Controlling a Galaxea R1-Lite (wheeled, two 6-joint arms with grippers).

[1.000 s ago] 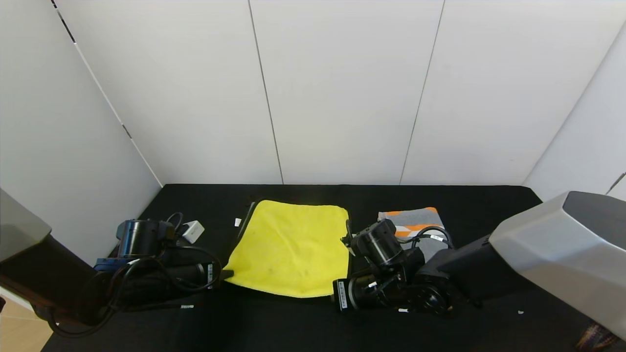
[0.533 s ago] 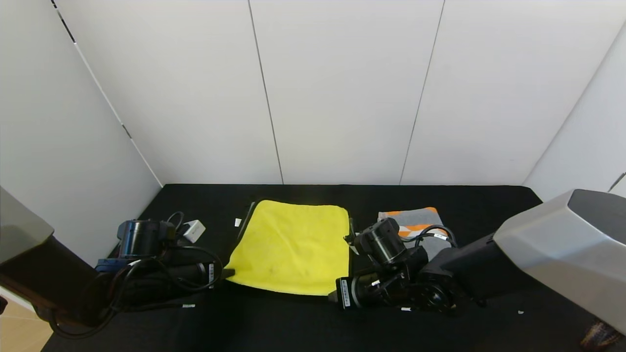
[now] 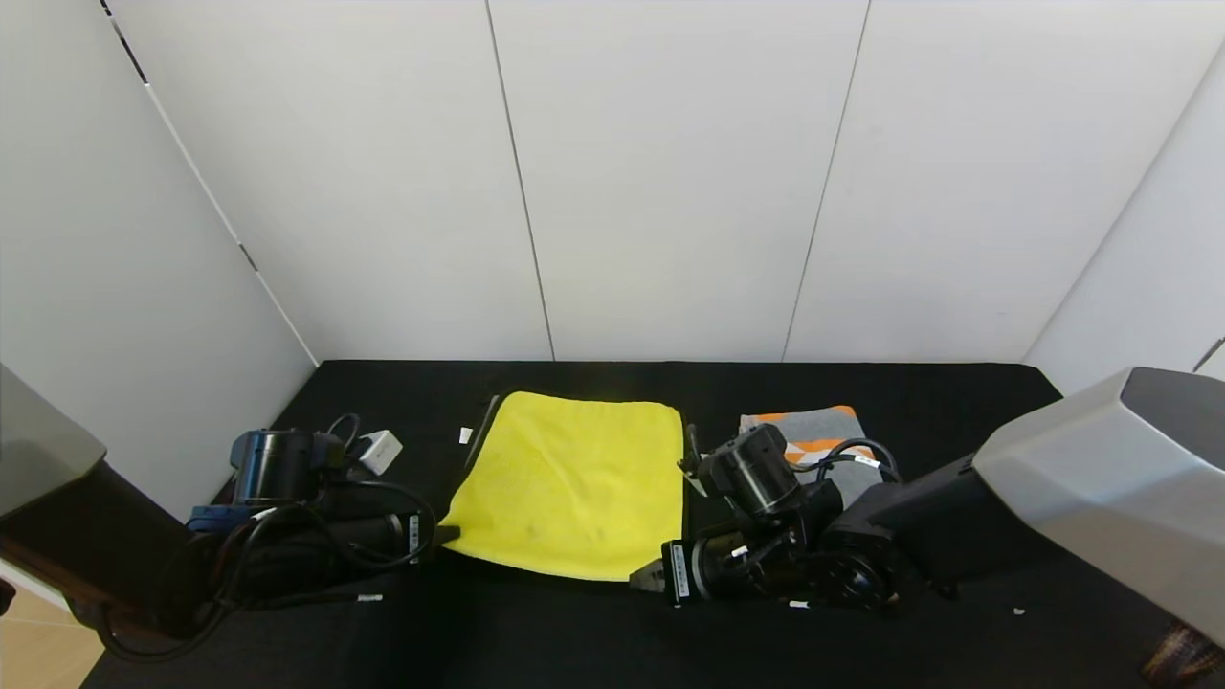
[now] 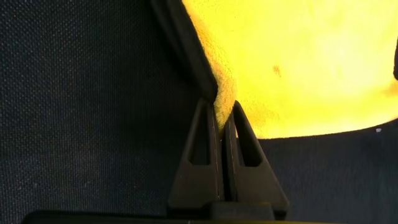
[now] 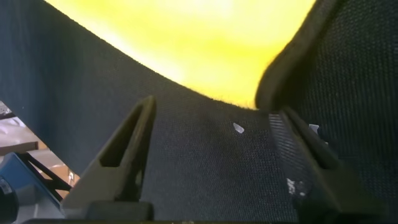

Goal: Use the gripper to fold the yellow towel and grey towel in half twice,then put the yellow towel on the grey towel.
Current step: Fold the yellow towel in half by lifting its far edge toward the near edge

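Left gripper (image 4: 222,121) pinching yellow towel (image 3: 574,483) corner, right gripper (image 5: 211,134) spread

Even, bright, diffuse light fills the head view; the white walls (image 3: 670,182) show no glare and the black worktop (image 3: 536,632) swallows shadow and detail. The yellow towel (image 3: 574,483) reads vivid, nearly blown out in the right wrist view (image 5: 205,43). Both wrist views are fairly sharp up close: towel edge and near end effector fingers (image 5: 121,158) stay readable, and the worktop weave stays crisp.
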